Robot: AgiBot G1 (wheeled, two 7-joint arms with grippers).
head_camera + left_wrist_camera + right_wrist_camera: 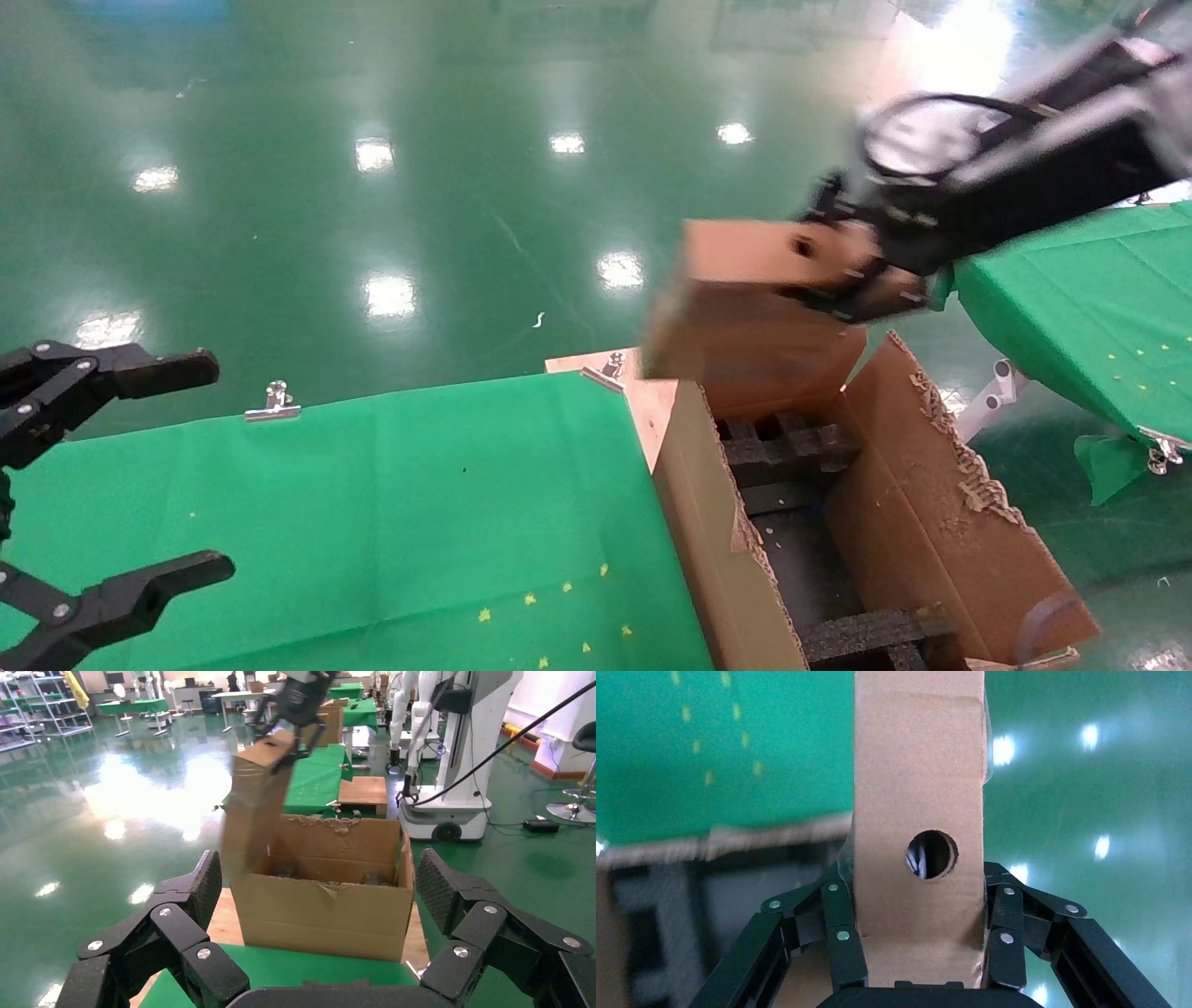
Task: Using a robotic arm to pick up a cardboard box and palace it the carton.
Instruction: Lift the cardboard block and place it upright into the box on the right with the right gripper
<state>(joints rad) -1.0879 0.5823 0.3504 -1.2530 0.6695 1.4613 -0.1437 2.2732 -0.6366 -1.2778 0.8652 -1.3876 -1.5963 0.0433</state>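
Observation:
My right gripper is shut on the slim brown cardboard box and holds it by its top end, hanging over the far end of the open carton. In the right wrist view the box with its round hole sits between both fingers. The left wrist view shows the box hanging at the carton's left far corner, its lower end level with the rim. Black foam blocks line the carton's inside. My left gripper is open and empty over the green table's left edge.
The green-covered table stands left of the carton, its cloth held by metal clips. A second green table is at the right. Shiny green floor lies beyond. Another white robot stands far behind the carton.

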